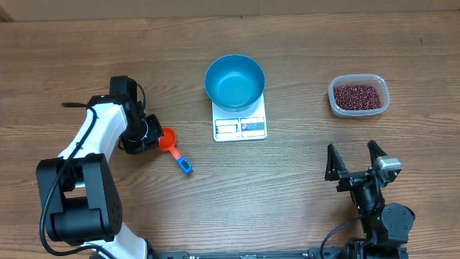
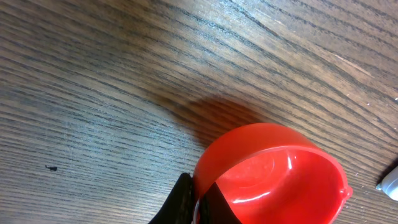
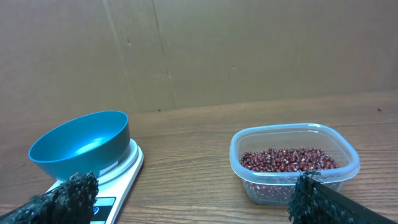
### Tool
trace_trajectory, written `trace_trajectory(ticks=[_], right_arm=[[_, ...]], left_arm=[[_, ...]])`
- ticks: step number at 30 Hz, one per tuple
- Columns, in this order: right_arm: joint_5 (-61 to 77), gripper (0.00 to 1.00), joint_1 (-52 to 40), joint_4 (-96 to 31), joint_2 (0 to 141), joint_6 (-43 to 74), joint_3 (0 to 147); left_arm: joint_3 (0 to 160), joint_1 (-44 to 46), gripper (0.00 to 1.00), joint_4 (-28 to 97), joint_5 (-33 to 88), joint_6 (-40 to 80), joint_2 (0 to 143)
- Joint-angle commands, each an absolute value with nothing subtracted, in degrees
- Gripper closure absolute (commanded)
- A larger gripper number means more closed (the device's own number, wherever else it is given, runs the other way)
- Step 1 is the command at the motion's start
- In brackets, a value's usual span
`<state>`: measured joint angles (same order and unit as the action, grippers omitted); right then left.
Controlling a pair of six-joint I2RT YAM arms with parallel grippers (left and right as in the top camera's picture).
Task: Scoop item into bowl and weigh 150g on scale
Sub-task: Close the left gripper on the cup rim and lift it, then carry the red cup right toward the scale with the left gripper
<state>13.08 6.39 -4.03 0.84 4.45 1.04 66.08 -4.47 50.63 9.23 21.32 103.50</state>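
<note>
The blue bowl (image 1: 234, 82) stands empty on the white scale (image 1: 240, 128) at the table's middle back. The beans (image 1: 358, 96) lie as a maroon heap in a clear tub (image 1: 385, 102) at the back right. My left gripper (image 1: 152, 137) is shut on the rim of a red scoop (image 1: 168, 140) that rests on the table; its blue handle (image 1: 184, 164) points to the front right. In the left wrist view the scoop's cup (image 2: 273, 174) is empty, its wall pinched between my fingers (image 2: 180, 202). My right gripper (image 1: 353, 160) stands open near the front right, holding nothing.
The right wrist view looks across bare wood at the bowl (image 3: 81, 143) on the scale (image 3: 121, 171) to the left and the tub (image 3: 235, 155) of beans (image 3: 289, 160) to the right. A cardboard wall stands behind the table.
</note>
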Motion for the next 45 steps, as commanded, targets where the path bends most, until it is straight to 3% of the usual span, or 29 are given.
trace_trajectory(ticks=[1, 22, 45], right_arm=[[12.5, 0.0, 6.4, -3.7, 0.2, 4.4, 0.4], [12.5, 0.0, 6.4, -3.7, 0.2, 4.4, 0.4], [12.5, 0.0, 6.4, -3.7, 0.2, 4.4, 0.4]], left_arm=[[65.8, -4.1, 0.96, 50.6, 9.9, 22.5, 102.1], [65.8, -3.9, 0.96, 51.5, 7.8, 24.8, 102.0], [65.8, -3.0, 0.96, 54.4, 2.8, 41.6, 90.5]])
